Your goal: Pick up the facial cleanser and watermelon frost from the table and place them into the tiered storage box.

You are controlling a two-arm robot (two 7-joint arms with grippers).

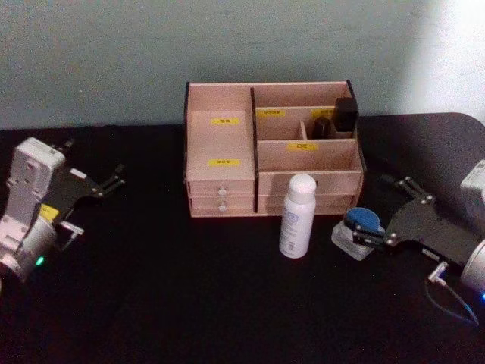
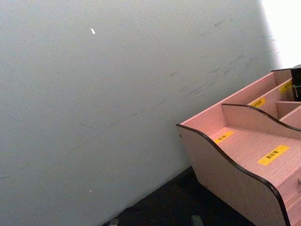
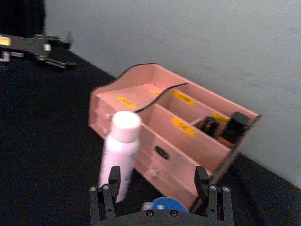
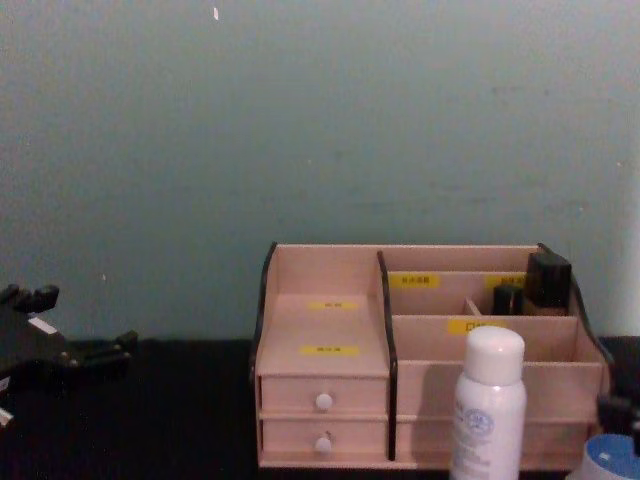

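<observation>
Jar (image 1: pixel 362 221), blue-lidded, below right hand (image 3: pixel 157 175), spread wide; wrist view shows gaps both sides. Left hand (image 1: pixel 98 203) splayed, parked.

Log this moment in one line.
right gripper: open above blue-lidded jar | left gripper: parked left | white bottle: upright before tiered storage box

robot test bench setup, probably a lab: plain black-covered table (image 1: pixel 151 303) right against a bare grey-green wall (image 1: pixel 98 61).

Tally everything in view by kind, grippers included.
White bottle: 1
Blue-lidded jar: 1
Tiered storage box: 1
Dark containers inside it: 2
Left gripper and right gripper, the latter at the jar: 2
Total: 7
</observation>
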